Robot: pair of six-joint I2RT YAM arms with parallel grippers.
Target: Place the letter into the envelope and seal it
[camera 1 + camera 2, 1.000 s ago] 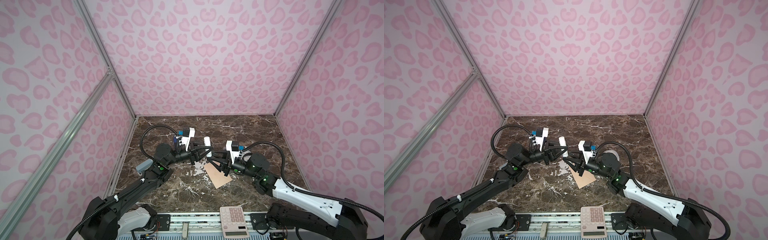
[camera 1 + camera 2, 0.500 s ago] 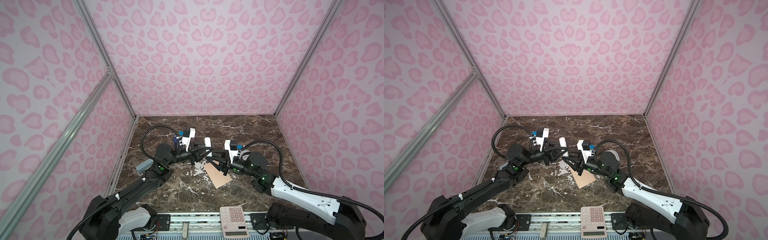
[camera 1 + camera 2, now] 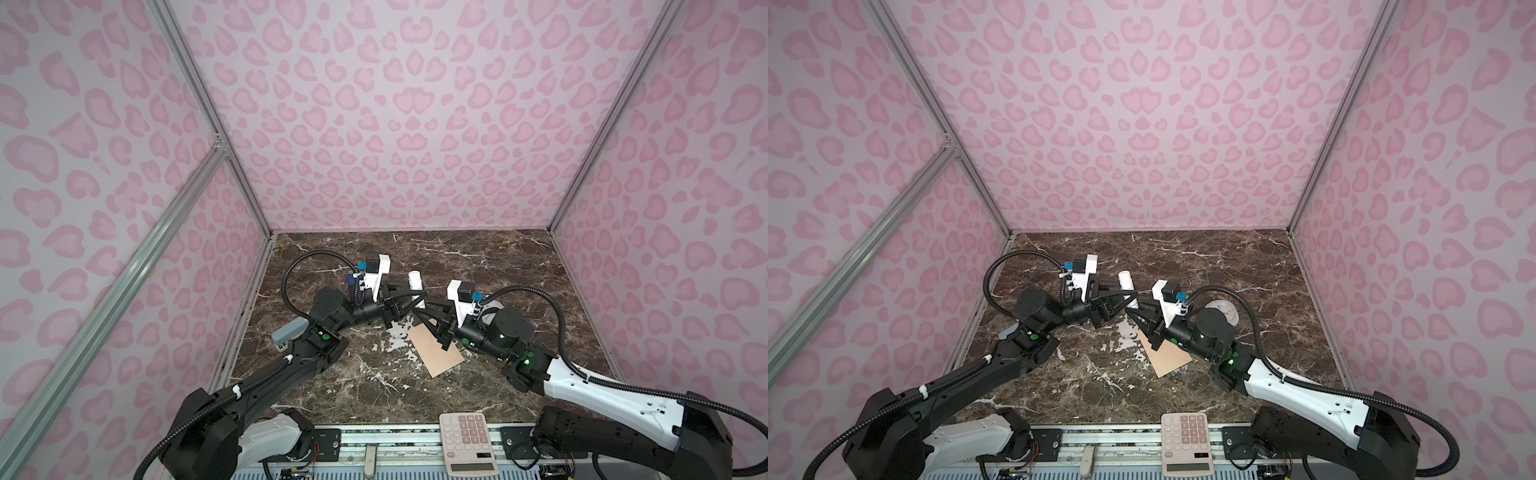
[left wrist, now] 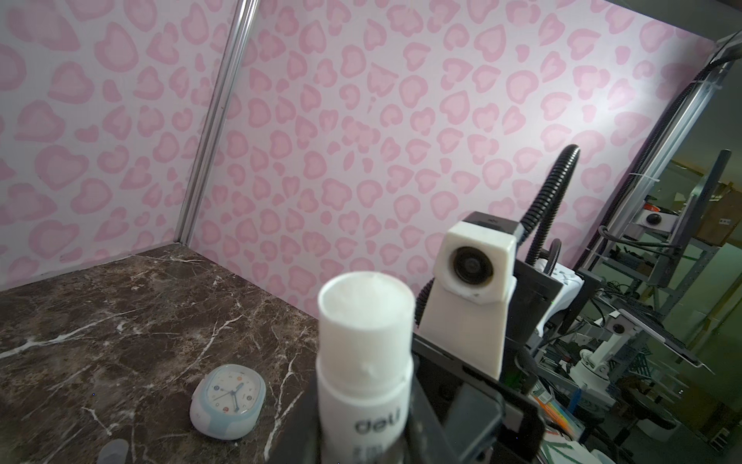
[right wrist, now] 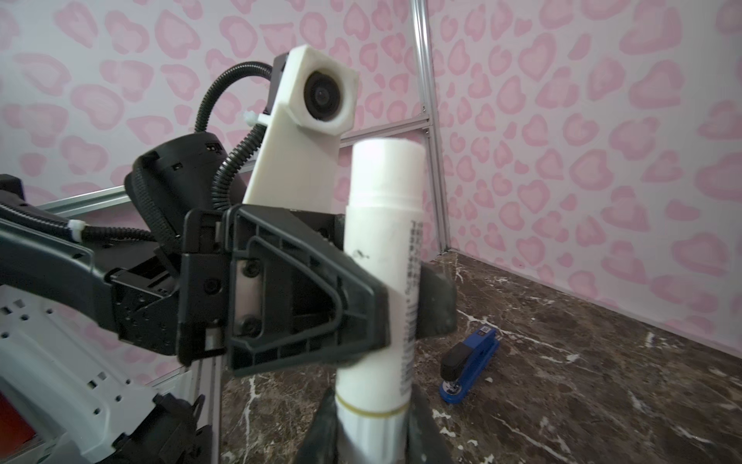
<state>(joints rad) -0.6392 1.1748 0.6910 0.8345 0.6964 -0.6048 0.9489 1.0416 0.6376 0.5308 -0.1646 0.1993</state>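
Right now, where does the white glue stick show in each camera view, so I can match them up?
In a top view: glue stick at centre, just beyond the envelope.
In a top view: same spot, envelope in front.
Left wrist: glue stick in the foreground, clock behind.
Right wrist: glue stick in the foreground, stapler behind.
Shared landmark: the marble tabletop, in all four.
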